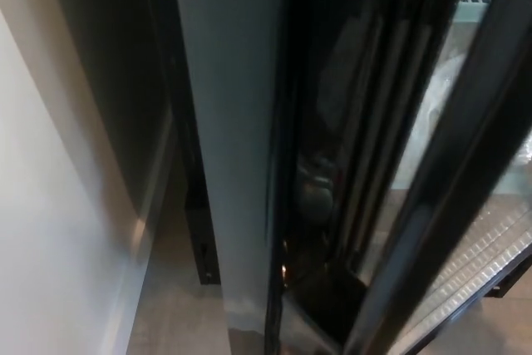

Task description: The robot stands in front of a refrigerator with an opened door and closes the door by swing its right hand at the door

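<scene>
One refrigerator [233, 122], one glass door [465, 139], no robot hand in view.
Door fills the frame right of its own grey edge; white wall [50, 205] left; wire shelves [490, 247] behind glass. Fingers unseen: cannot tell.

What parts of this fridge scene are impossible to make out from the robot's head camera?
- Robot's hands: neither shows in the head view.
- Fridge contents: blurred behind the glass door and its reflections.
- Door's top and handle: cut off by the picture edges.
- Dark object near the door's inner edge: too dim and blurred to identify.
</scene>
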### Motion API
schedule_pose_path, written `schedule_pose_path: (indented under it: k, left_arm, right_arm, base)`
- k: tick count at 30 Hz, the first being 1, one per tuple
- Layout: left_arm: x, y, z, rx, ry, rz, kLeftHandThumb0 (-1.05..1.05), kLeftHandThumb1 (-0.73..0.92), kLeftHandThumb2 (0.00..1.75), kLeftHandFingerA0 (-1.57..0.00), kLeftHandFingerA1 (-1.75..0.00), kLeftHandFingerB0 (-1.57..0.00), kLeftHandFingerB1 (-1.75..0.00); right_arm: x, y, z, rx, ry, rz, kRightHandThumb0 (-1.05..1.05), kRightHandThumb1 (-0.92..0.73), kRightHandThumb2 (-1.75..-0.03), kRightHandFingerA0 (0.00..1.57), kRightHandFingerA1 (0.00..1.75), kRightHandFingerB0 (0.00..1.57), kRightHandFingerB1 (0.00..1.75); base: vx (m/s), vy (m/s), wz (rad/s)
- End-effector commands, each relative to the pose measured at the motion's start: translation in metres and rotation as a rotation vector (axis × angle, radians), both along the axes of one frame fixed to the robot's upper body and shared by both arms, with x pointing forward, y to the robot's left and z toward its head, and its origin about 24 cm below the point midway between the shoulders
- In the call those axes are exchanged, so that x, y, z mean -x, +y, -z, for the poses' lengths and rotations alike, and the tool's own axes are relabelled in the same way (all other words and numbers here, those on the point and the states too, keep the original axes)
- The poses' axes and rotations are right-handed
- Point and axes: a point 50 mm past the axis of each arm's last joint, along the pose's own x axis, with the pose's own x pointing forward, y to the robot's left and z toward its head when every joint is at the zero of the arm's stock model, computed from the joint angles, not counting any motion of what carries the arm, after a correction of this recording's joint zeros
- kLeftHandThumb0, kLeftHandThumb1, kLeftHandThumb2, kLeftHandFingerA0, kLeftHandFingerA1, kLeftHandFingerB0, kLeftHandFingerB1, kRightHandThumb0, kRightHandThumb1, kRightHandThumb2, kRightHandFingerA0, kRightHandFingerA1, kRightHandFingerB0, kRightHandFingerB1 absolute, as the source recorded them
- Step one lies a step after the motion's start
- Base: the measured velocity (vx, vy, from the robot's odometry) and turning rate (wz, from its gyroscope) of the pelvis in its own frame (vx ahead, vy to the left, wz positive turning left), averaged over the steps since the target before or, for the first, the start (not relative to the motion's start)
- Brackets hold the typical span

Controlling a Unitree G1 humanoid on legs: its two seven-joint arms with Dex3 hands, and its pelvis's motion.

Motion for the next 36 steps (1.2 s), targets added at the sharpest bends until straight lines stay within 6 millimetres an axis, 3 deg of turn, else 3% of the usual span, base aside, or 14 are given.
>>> schedule_pose_path:
  k: [1,5,6,8,9,11,13,16,18,19,23,27,28,36]
  left_arm:
    - [0.010,0.006,0.000,0.002,0.026,0.016,-0.50,0.78,0.63,-0.36,-0.34,-0.29,-0.30]
    - [0.018,0.005,0.003,0.014,0.038,0.005,-0.49,0.78,0.63,-0.36,-0.34,-0.29,-0.31]
    - [0.027,0.006,0.005,0.013,0.058,-0.002,-0.48,0.78,0.63,-0.36,-0.34,-0.29,-0.31]
    - [0.036,0.007,0.008,0.012,0.081,-0.010,-0.50,0.78,0.63,-0.36,-0.34,-0.28,-0.31]
    - [0.042,0.007,0.009,0.025,0.091,-0.019,-0.51,0.78,0.63,-0.36,-0.34,-0.27,-0.30]
    - [0.046,0.007,0.009,0.040,0.093,-0.027,-0.51,0.78,0.63,-0.37,-0.34,-0.26,-0.30]
    - [0.049,0.008,0.010,0.035,0.101,-0.028,-0.52,0.78,0.63,-0.37,-0.34,-0.27,-0.30]
    - [0.052,0.010,0.010,0.023,0.113,-0.039,-0.51,0.77,0.63,-0.37,-0.34,-0.27,-0.30]
    - [0.053,0.010,0.011,0.040,0.111,-0.066,-0.50,0.77,0.63,-0.37,-0.34,-0.26,-0.30]
    - [0.053,0.010,0.011,0.045,0.111,-0.070,-0.50,0.77,0.62,-0.39,-0.35,-0.27,-0.30]
    - [0.058,0.011,0.011,0.032,0.120,-0.060,-0.50,0.78,0.63,-0.36,-0.34,-0.26,-0.30]
    - [0.062,0.012,0.012,0.028,0.127,-0.067,-0.51,0.77,0.63,-0.36,-0.34,-0.27,-0.30]
    - [0.063,0.012,0.012,0.032,0.129,-0.070,-0.51,0.77,0.63,-0.36,-0.34,-0.27,-0.30]
    - [0.065,0.013,0.011,0.028,0.141,-0.063,-0.51,0.79,0.63,-0.35,-0.34,-0.26,-0.30]
  right_arm:
    - [0.008,-0.004,0.002,0.031,0.021,-0.034,-0.64,-0.83,-0.65,0.13,0.26,0.15,0.24]
    - [0.015,-0.003,0.004,0.034,0.033,-0.038,-0.63,-0.82,-0.66,0.11,0.24,0.15,0.24]
    - [0.022,-0.001,0.007,0.050,0.037,-0.070,-0.69,-0.66,-0.95,0.04,0.37,0.07,0.34]
    - [0.029,0.002,0.008,0.055,0.028,-0.096,-0.71,-0.62,-0.96,0.00,0.40,0.11,0.40]
    - [0.034,0.003,0.009,0.049,0.014,-0.095,-0.34,-0.57,-1.10,0.01,0.50,0.00,0.47]
    - [0.038,0.005,0.004,0.047,-0.071,-0.084,-0.67,-0.68,-0.93,0.07,0.38,0.08,0.35]
    - [0.041,0.009,-0.005,0.035,-0.213,-0.062,-0.61,-0.85,-0.66,0.20,0.30,0.18,0.27]
    - [0.044,0.020,-0.026,0.025,-0.465,-0.033,-0.61,-0.86,-0.66,0.22,0.30,0.16,0.26]
    - [0.044,0.039,-0.062,0.009,-0.743,-0.060,-0.58,-0.87,-0.67,0.23,0.30,0.13,0.22]
    - [0.043,0.048,-0.082,-0.017,-0.879,-0.072,-0.31,-0.64,-1.14,0.00,0.47,0.00,0.47]
    - [0.046,0.073,-0.168,-0.124,-1.314,-0.128,-0.31,-0.64,-1.14,0.00,0.48,0.00,0.47]
    - [0.048,0.079,-0.218,-0.185,-1.550,-0.167,-0.31,-0.63,-1.13,0.00,0.49,0.00,0.47]
    - [0.050,0.080,-0.234,-0.195,-1.645,-0.179,-0.51,-0.81,-0.65,0.17,0.32,0.20,0.30]
    - [0.061,0.083,-0.297,-0.219,-1.989,-0.202,-0.54,-0.81,-0.66,0.15,0.30,0.19,0.27]
  base:
    - [0.00,0.000,0.00]
    - [0.00,0.000,0.00]
    - [0.00,0.000,0.00]
    - [0.00,0.000,0.00]
    - [0.00,0.000,0.00]
    - [0.00,0.000,0.00]
    - [0.00,0.000,0.00]
    - [0.00,0.000,0.00]
    - [0.00,0.000,0.00]
    - [0.00,0.000,0.00]
    - [0.00,0.000,0.00]
    - [0.00,0.000,0.00]
    - [0.00,0.000,0.00]
    - [0.00,0.000,0.00]
